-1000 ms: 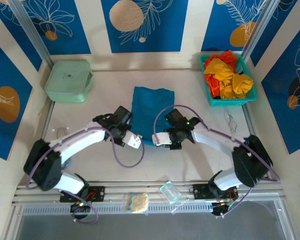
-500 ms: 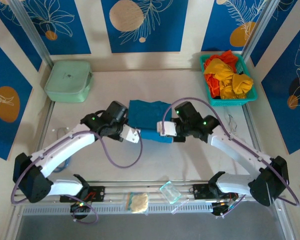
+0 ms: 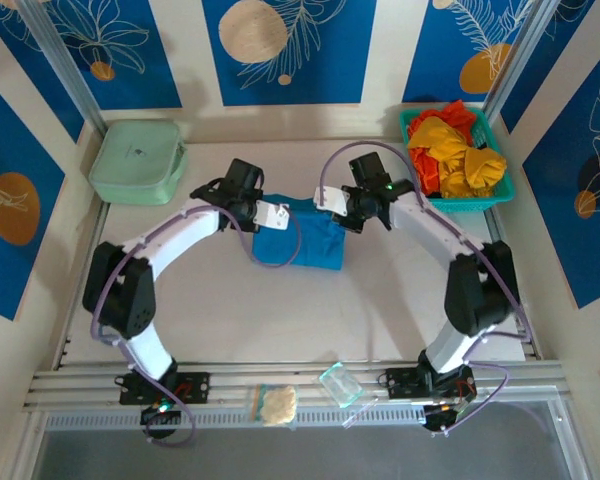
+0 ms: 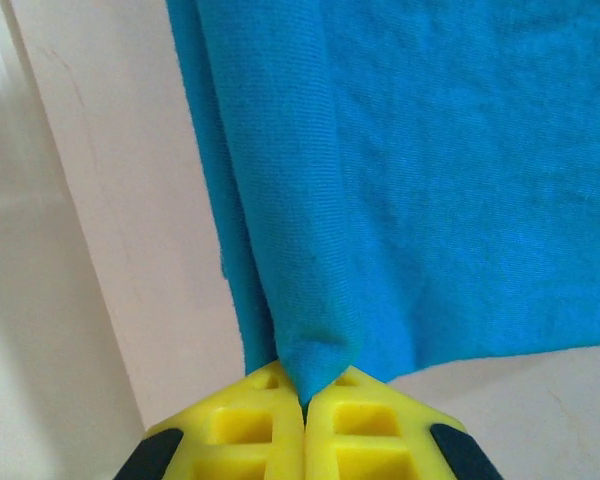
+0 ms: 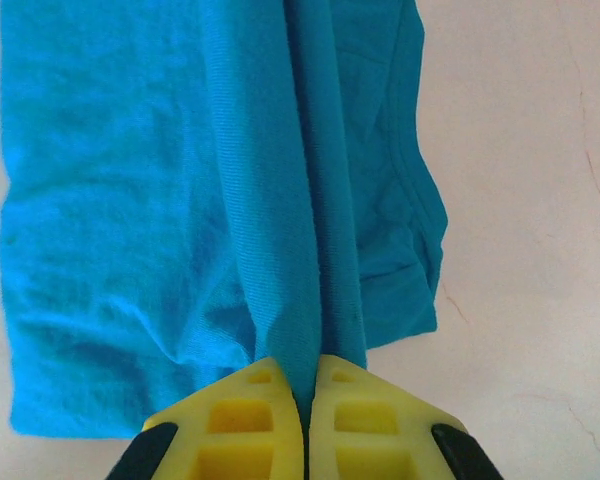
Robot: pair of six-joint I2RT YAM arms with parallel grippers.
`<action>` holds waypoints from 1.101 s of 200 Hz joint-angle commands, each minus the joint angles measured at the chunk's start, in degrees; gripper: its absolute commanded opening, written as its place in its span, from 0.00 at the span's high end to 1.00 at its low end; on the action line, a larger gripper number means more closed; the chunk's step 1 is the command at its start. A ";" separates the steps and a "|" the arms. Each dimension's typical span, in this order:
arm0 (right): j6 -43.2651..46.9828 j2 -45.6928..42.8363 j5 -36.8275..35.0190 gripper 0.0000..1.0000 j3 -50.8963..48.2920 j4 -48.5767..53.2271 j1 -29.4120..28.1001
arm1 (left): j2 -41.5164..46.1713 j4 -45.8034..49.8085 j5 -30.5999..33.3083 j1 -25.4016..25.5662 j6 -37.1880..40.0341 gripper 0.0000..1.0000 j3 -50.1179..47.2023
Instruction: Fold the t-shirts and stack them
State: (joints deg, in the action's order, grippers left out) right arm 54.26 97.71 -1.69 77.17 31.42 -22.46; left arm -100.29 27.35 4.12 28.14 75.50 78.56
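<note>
**Teal-blue t-shirt** (image 3: 305, 245): located on the worktop (image 3: 280, 320), toward the far edge and roughly midway between the left and right edges. The cloth forms a compact, roughly rectangular shape (wider than either gripper). Its far edge sits between the two grippers. Bare worktop surrounds it on the near, left and right sides.

**Left gripper** (image 3: 272, 215): positioned at the far left corner of the teal-blue t-shirt. In the left wrist view the left gripper (image 4: 303, 400) has its yellow fingers (image 4: 245, 435) pressed together on a narrow ridge of the shirt (image 4: 460, 180). The ridge runs straight away from the fingertips. Pale worktop shows to the left of the cloth.

**Right gripper** (image 3: 330, 200): positioned at the far right corner of the same shirt. In the right wrist view the right gripper (image 5: 307, 385) is likewise pinching a raised fold of the shirt (image 5: 130, 200) between closed yellow fingers (image 5: 365, 430). The cloth spreads mostly to the left of the fold, with a hemmed edge to its right.

**Other t-shirts**: yellow-orange shirts (image 3: 460, 155) and a red shirt (image 3: 458, 112) lie crumpled in a teal mesh basket (image 3: 465, 205) at the far right corner of the worktop, well apart from the teal-blue shirt.

**Other items**: a pale green zip case (image 3: 137, 162) sits at the far left corner.
</note>
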 commanded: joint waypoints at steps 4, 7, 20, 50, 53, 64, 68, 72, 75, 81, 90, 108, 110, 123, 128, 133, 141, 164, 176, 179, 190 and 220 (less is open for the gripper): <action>-2.66 6.23 -2.87 1.00 3.73 -1.93 2.30 | -5.65 -3.33 2.64 -3.16 0.37 1.00 2.41; -3.00 7.05 -3.14 1.00 4.16 -2.30 2.40 | -6.23 -3.89 2.65 -3.32 0.30 1.00 2.53; -4.15 10.24 -4.19 1.00 5.58 -3.84 2.92 | -8.62 -7.20 3.06 -3.73 0.19 1.00 2.80; -7.55 15.62 -6.23 1.00 7.53 -9.14 3.71 | -12.96 -14.42 4.69 -4.00 0.22 1.00 3.56; -7.91 16.00 -6.43 1.00 7.61 -9.63 3.69 | -13.33 -14.92 4.86 -4.05 0.15 1.00 3.67; -9.25 17.42 -7.23 1.00 8.08 -11.31 3.90 | -14.58 -16.57 5.51 -4.15 -0.04 1.00 4.09; -9.78 17.82 -7.46 1.00 8.29 -11.80 3.91 | -14.93 -17.11 5.74 -4.20 -0.16 1.00 4.19; -10.37 18.30 -7.72 1.00 8.47 -12.30 3.99 | -15.29 -17.72 5.95 -4.23 -0.37 1.00 4.30; -10.73 18.59 -8.00 0.99 8.59 -12.60 3.96 | -15.60 -18.32 6.17 -4.23 -0.55 1.00 4.31; -11.74 19.16 -8.50 0.96 8.89 -13.08 4.08 | -16.03 -19.44 6.47 -4.23 -0.85 1.00 4.32; -13.37 19.97 -9.14 0.80 9.35 -13.52 4.17 | -16.49 -20.79 6.85 -4.23 -1.44 0.90 4.18; -17.80 20.59 -10.95 0.57 9.48 -15.93 4.40 | -16.69 -24.75 7.93 -4.28 -4.04 0.64 3.67; -18.43 20.52 -11.20 0.55 9.43 -16.34 4.41 | -16.67 -25.32 8.16 -4.29 -4.49 0.62 3.56; -23.25 19.64 -12.79 0.43 8.65 -19.26 4.91 | -16.04 -30.09 9.94 -4.32 -7.60 0.43 2.83; -25.56 19.13 -13.07 0.41 8.41 -20.09 5.24 | -15.51 -32.43 10.93 -4.30 -8.80 0.39 2.38; -28.07 18.48 -13.13 0.40 8.19 -20.69 5.67 | -15.01 -34.71 11.92 -4.32 -10.08 0.35 2.03; -32.22 16.99 -12.94 0.39 7.85 -21.38 6.37 | -14.14 -38.51 13.79 -4.32 -12.16 0.29 1.41; -47.91 12.86 -17.12 0.36 9.34 -18.24 8.11 | -11.14 -45.93 21.11 -4.94 -19.10 0.12 1.85; -56.86 11.89 -18.32 0.35 13.87 -9.37 9.17 | -9.07 -44.30 23.05 -5.50 -22.16 0.09 2.80; -58.87 11.82 -18.34 0.34 15.35 -6.58 9.37 | -8.63 -43.62 23.37 -5.62 -22.88 0.08 3.09; -65.68 11.80 -17.69 0.32 20.01 2.56 10.27 | -6.76 -40.95 24.95 -5.80 -25.50 0.06 3.76; -73.80 7.57 -11.84 0.27 20.47 13.32 10.03 | -1.70 -27.77 30.99 -5.99 -38.41 0.01 6.34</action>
State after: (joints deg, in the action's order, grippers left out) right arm -5.50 110.85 -17.56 97.60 30.46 -11.75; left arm -107.55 -9.45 27.73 22.83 50.78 81.10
